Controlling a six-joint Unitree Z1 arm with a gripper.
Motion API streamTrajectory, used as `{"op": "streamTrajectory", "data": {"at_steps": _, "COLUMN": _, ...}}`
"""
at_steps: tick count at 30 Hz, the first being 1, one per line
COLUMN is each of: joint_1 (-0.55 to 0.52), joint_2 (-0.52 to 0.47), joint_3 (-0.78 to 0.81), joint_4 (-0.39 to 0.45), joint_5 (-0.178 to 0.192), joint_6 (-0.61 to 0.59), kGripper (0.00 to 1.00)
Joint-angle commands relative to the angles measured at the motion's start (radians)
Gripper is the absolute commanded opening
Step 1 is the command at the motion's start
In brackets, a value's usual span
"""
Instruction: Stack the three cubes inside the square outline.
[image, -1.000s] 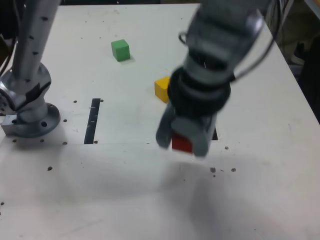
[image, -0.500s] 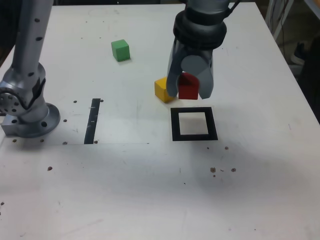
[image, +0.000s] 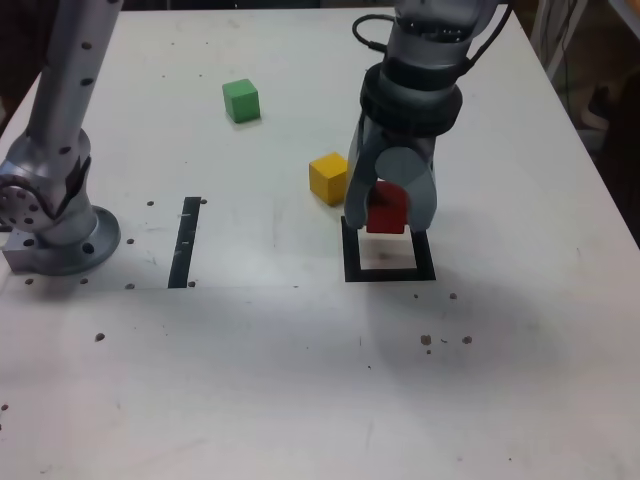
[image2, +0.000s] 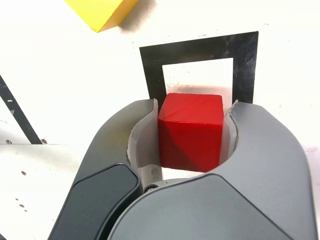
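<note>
The square outline (image: 388, 252), a thick black border round a white centre, is the landmark here: its white middle holds nothing resting on it that can be made out, and the red cube (image: 386, 210) sits over its far part, pinched between the two jaws of the gripper (image: 392, 212), which press on opposite faces of the cube. In the wrist view the red cube (image2: 191, 131) fills the gap between the grey fingers (image2: 255, 145), with the outline (image2: 200, 50) directly beyond it; whether the cube touches the table cannot be told. The yellow cube (image: 328, 178) lies just beside the outline's far corner on the exterior view's left, apart from it. The green cube (image: 240, 100) lies well beyond that, farther to that view's left. A straight black tape strip (image: 186, 242) lies to the outline's left in the exterior view, near the arm's round base (image: 60, 232). The yellow and green cubes rest on a white table (image: 250, 380) speckled with small dark holes.
</note>
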Motion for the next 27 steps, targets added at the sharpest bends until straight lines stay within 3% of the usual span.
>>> {"op": "streamTrajectory", "data": {"at_steps": 1, "joint_1": -0.001, "joint_2": 0.017, "joint_3": 0.003, "joint_4": -0.010, "joint_5": -0.004, "joint_6": -0.002, "kGripper": 0.15}}
{"op": "streamTrajectory", "data": {"at_steps": 10, "joint_1": 0.004, "joint_2": 0.064, "joint_3": 0.009, "joint_4": -0.037, "joint_5": -0.008, "joint_6": 0.000, "kGripper": 0.16}}
{"op": "streamTrajectory", "data": {"at_steps": 15, "joint_1": 0.011, "joint_2": 0.066, "joint_3": 0.012, "joint_4": -0.026, "joint_5": -0.005, "joint_6": 0.001, "kGripper": 0.25}}
{"op": "streamTrajectory", "data": {"at_steps": 18, "joint_1": 0.012, "joint_2": 0.071, "joint_3": 0.007, "joint_4": -0.007, "joint_5": -0.009, "joint_6": 0.003, "kGripper": 0.41}}
{"op": "streamTrajectory", "data": {"at_steps": 23, "joint_1": 0.013, "joint_2": 0.092, "joint_3": -0.006, "joint_4": 0.022, "joint_5": -0.034, "joint_6": 0.016, "kGripper": 0.83}}
{"op": "streamTrajectory", "data": {"at_steps": 27, "joint_1": 0.013, "joint_2": 0.094, "joint_3": -0.015, "joint_4": 0.027, "joint_5": -0.044, "joint_6": 0.020, "kGripper": 0.98}}
